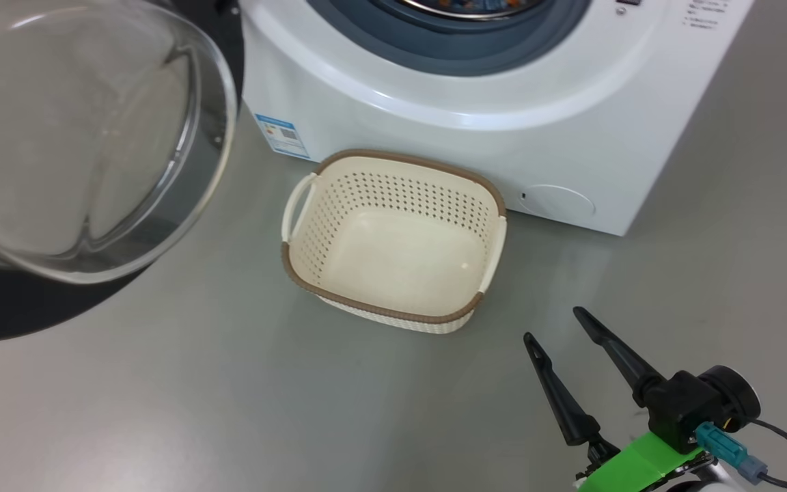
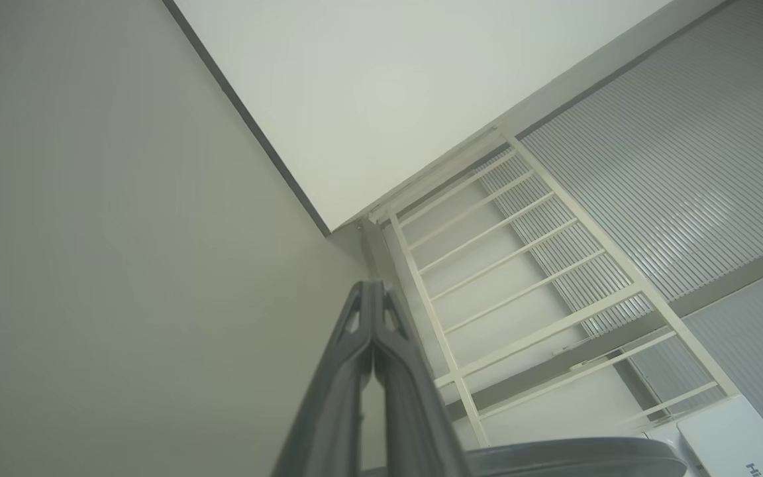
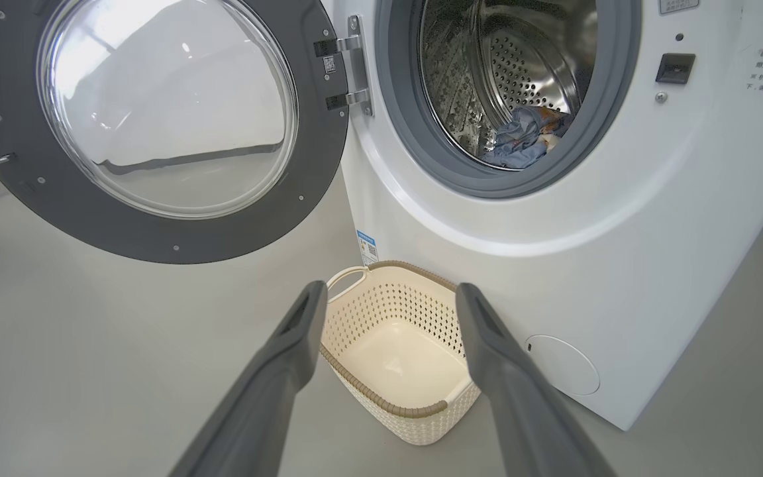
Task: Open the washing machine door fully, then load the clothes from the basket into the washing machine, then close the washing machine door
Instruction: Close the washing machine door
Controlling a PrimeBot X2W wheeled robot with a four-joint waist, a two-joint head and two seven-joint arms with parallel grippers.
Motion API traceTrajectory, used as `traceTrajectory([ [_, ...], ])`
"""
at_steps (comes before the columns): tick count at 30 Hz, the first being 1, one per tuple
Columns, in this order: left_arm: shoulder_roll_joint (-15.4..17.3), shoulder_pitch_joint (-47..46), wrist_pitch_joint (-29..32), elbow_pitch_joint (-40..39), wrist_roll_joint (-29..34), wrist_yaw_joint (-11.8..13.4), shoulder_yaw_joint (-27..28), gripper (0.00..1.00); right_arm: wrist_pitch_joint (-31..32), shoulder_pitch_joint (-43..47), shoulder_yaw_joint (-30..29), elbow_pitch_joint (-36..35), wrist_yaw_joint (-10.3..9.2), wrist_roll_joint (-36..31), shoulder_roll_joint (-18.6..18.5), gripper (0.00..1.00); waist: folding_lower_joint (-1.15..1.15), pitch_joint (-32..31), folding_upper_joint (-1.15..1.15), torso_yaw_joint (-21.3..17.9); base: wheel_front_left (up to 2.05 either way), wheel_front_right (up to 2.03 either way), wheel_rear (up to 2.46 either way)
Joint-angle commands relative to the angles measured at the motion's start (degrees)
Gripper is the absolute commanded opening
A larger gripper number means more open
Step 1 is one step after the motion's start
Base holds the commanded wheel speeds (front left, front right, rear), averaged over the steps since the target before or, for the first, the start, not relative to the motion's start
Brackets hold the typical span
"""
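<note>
Here the right tool (image 1: pixel 553 324) gapes empty near the basket (image 1: pixel 400 188), while the left tool (image 2: pixel 373 291) sits clenched, empty.

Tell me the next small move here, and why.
Probably start reaching toward the free edge of the washing machine door to swing it shut. The basket is empty, the clothes lie inside the drum, and the door stands wide open at the left of the opening. The right gripper is open and holds nothing, so it looks free for this.

basket (image 1: pixel 393 195): cream, brown-rimmed | washing machine (image 1: pixel 434 140): white | clothes (image 3: pixel 517 136): seemingly light-blue
</note>
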Motion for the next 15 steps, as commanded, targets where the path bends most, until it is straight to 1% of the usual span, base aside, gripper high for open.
traceTrajectory([
  [1,5.2,-1.6,1.0,0.5,-0.9,0.2,1.4,0.0,0.1,-1.7,1.7,-1.9,0.51,-0.2,0.0,1.0,0.0,1.3,0.0,-1.5,0.0,0.0,0.0],
  [6,7.5,-5.7,4.4,8.1,-2.8,1.0,1.3,0.0,0.2,-2.0,1.7,-2.1,0.51,-0.3,-0.3,1.0,0.0,1.9,0.0,-2.5,0.0,0.0,0.0],
  [10,8.6,-8.1,5.0,13.1,-3.9,2.4,2.1,0.0,0.0,-2.1,1.7,-2.1,0.51,-0.3,-0.3,1.0,0.0,1.9,0.0,-3.0,0.0,0.0,0.0],
  [15,9.3,-10.1,7.7,17.5,-5.7,2.2,2.7,0.0,-0.2,-2.3,2.1,-1.8,0.51,-0.3,0.0,1.0,0.0,1.6,0.0,-3.4,0.0,0.0,0.0],
])
